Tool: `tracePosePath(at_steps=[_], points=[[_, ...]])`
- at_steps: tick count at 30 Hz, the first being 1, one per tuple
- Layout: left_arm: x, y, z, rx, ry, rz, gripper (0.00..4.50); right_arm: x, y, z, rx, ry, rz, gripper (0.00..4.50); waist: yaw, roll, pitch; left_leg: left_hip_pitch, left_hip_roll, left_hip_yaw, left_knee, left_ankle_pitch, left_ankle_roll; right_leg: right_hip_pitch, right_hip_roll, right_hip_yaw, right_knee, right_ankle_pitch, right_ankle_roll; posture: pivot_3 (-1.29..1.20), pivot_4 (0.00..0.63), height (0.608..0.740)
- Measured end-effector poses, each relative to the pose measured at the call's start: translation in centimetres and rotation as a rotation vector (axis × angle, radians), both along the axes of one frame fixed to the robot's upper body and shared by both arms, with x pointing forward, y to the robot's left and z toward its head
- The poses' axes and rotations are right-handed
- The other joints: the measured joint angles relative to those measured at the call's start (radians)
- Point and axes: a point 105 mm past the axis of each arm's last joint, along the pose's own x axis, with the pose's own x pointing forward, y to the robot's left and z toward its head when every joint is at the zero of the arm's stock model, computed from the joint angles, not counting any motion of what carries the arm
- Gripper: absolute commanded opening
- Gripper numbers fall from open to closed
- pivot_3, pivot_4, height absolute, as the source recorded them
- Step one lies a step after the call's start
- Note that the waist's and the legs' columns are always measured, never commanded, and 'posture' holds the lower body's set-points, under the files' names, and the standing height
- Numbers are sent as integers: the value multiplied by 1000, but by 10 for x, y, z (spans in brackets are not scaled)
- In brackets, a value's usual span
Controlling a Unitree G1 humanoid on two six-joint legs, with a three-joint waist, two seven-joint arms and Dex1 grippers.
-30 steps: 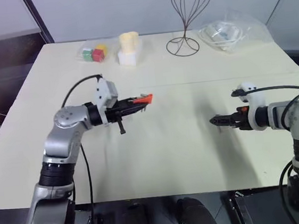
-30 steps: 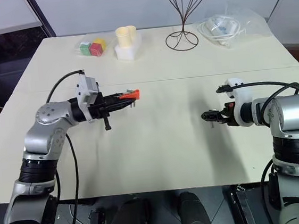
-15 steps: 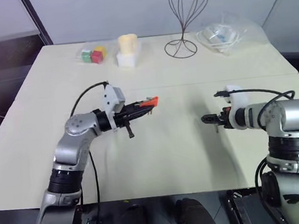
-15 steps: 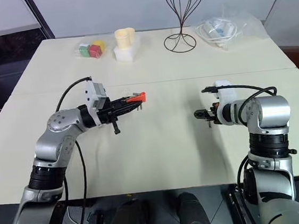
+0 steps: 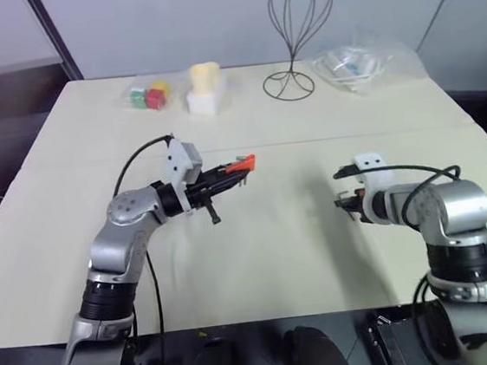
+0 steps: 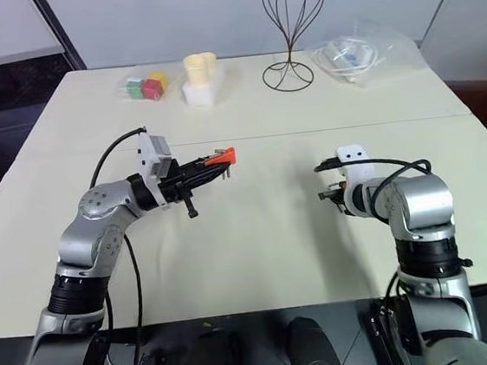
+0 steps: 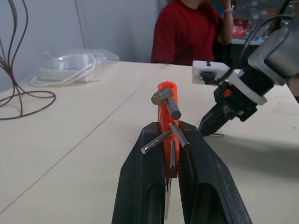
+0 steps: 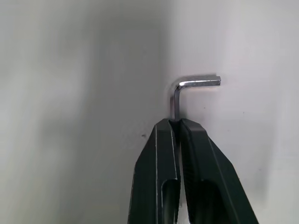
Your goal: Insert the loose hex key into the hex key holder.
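the right tool point(image 8: 176, 122) has just clamped down — a second ago its black fingers stood apart over the worktop point(image 5: 277, 257), and now they are pressed together on the long shank of the loose hex key point(image 8: 187, 93), whose short bent end pokes out past the tips. in the head views this sits right of centre, low against the pale surface, and the arm has drawn in a little toward the middle of the frame. whether the key is off the surface yet i cannot tell; it looks to be lying on it or just above.

the left tool point(image 7: 170, 140) is unchanged: shut on the hex key holder point(image 5: 242, 161), the orange-red block held up off the worktop left of centre, its grey keys fanning out from its sides. the two are well apart.

so the pick looks made, and what is left is the hard part — bringing the key across and lining its end with a free slot. the grip is at the very fingertips on a thin rod, so it could twist or slip.
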Motion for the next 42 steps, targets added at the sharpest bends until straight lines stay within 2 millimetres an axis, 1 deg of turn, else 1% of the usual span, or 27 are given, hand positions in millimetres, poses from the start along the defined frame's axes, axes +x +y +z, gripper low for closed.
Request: tracePosePath(at_steps=[2,4,7,8,10,11,14,16,19,21,24,27,31,33,38,42], points=[[2,2,-2,3,10,3,0,11,5,8,43,-26,1,13,1,3,2,-1,0,0,0,0,0,-2,0,0,1,0,0,0,150,740],[5,4,-5,7,24,8,0,23,10,23,67,-96,16,13,7,9,4,-5,-1,0,0,0,0,-6,0,0,2,0,0,0,150,740],[16,8,-5,0,49,27,0,44,25,71,163,-322,61,13,12,9,5,-12,-3,1,0,0,0,-13,0,0,3,0,1,0,150,740],[20,9,-4,-2,52,27,0,48,31,91,210,-414,89,13,13,9,5,-14,-3,1,1,0,0,-15,-1,0,3,0,1,0,150,740],[25,9,-3,-7,65,15,0,51,41,120,267,-555,154,13,14,9,5,-16,-4,1,2,0,0,-16,-1,0,3,0,1,0,150,740],[27,8,-3,-14,79,5,0,50,45,129,285,-611,184,13,14,9,5,-16,-4,1,2,0,0,-16,-1,-1,3,0,1,0,150,740],[37,6,-7,-35,153,-33,0,48,51,150,343,-759,259,13,13,9,5,-18,-4,1,2,0,0,-17,-1,-1,2,1,2,0,150,740],[44,3,-6,-57,190,-51,0,46,55,161,379,-837,291,13,11,9,5,-18,-4,1,2,0,0,-18,-1,-1,2,1,2,0,150,740],[52,-6,8,-77,194,-105,0,42,65,169,428,-920,342,13,9,9,5,-19,-4,1,2,0,0,-19,-1,-1,3,1,2,0,150,740],[54,-11,19,-78,184,-143,0,39,73,169,460,-951,374,13,9,9,5,-19,-4,1,2,0,0,-19,-1,-1,3,1,2,0,150,740],[56,-24,32,-77,170,-206,0,31,96,169,529,-987,446,13,5,10,5,-19,-4,2,2,0,0,-19,0,-1,3,1,2,0,150,740],[55,-31,31,-73,184,-242,0,27,107,174,554,-1016,482,13,6,10,5,-19,-4,1,2,0,0,-20,0,-1,4,1,2,0,150,740],[55,-33,23,-59,218,-261,0,23,113,179,567,-1047,503,13,7,10,5,-19,-4,1,2,1,0,-20,-1,-1,4,1,2,0,150,740],[57,-34,23,-55,219,-261,0,21,116,180,572,-1055,511,13,8,10,5,-19,-4,1,2,1,0,-20,-1,-1,4,1,2,0,150,740],[61,-35,32,-57,189,-252,0,21,117,174,581,-1040,507,13,10,10,5,-19,-4,1,3,0,0,-20,-1,-1,4,1,2,0,150,740],[62,-36,32,-71,193,-253,0,21,116,170,575,-1029,497,13,9,10,5,-19,-4,1,2,0,0,-20,-1,-1,4,1,2,0,150,740]])
